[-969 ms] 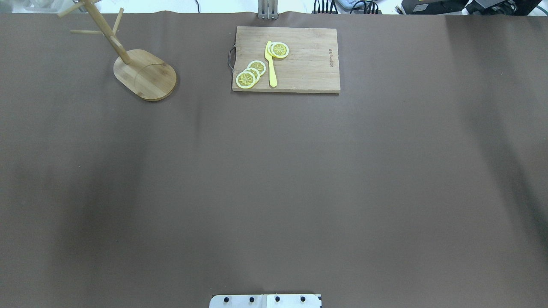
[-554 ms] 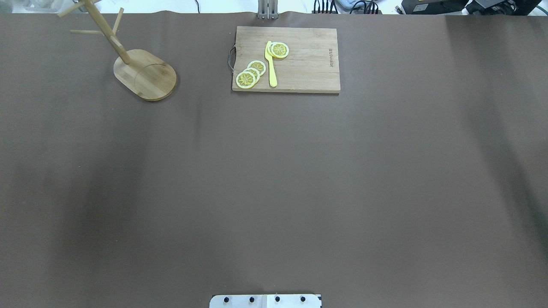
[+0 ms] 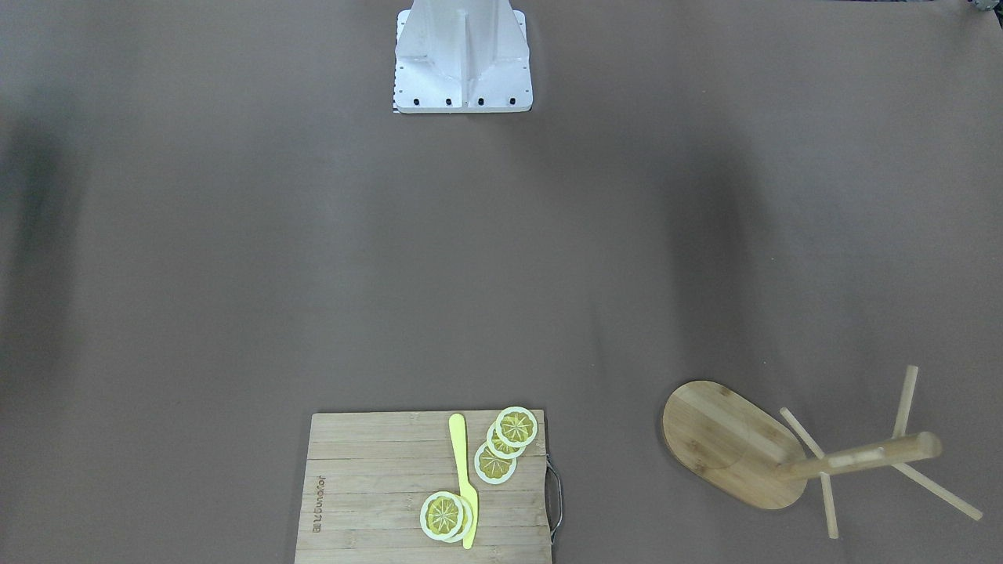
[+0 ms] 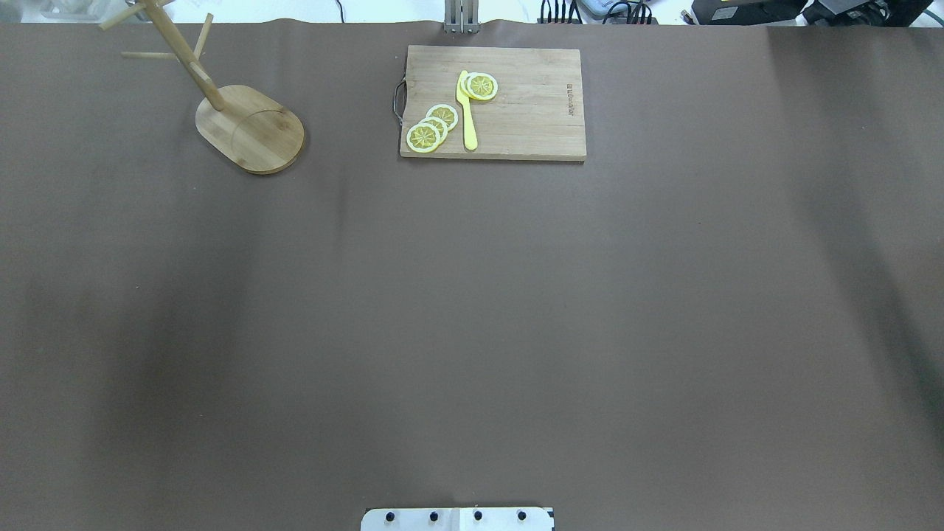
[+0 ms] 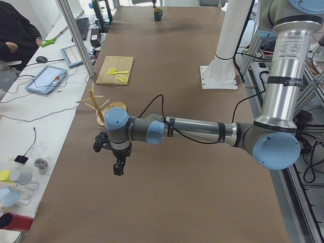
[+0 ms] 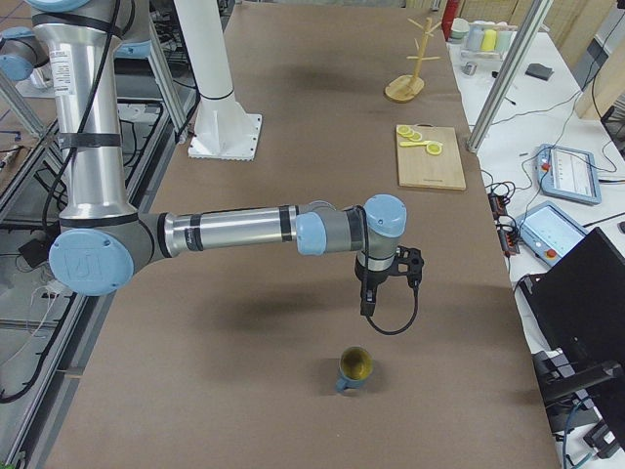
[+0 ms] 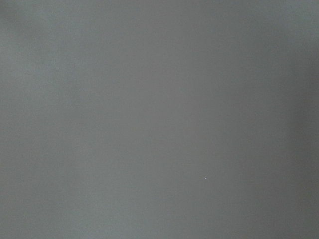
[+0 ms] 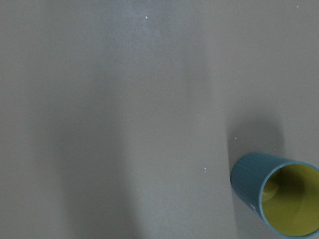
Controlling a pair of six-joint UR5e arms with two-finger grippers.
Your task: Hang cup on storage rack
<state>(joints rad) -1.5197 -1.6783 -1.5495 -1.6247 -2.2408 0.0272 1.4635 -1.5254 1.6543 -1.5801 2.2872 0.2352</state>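
Only the side cameras catch the left gripper and right gripper, each hanging over the brown table; whether their jaws are apart or together cannot be told. The cup stands upright at the table's right end, long axis vertical, mouth up, yellow-green inside showing, handle hard to make out. At the far edge, the storage rack stands left, its top cropped overhead. The cutting board carries lemon slices and a yellow knife.
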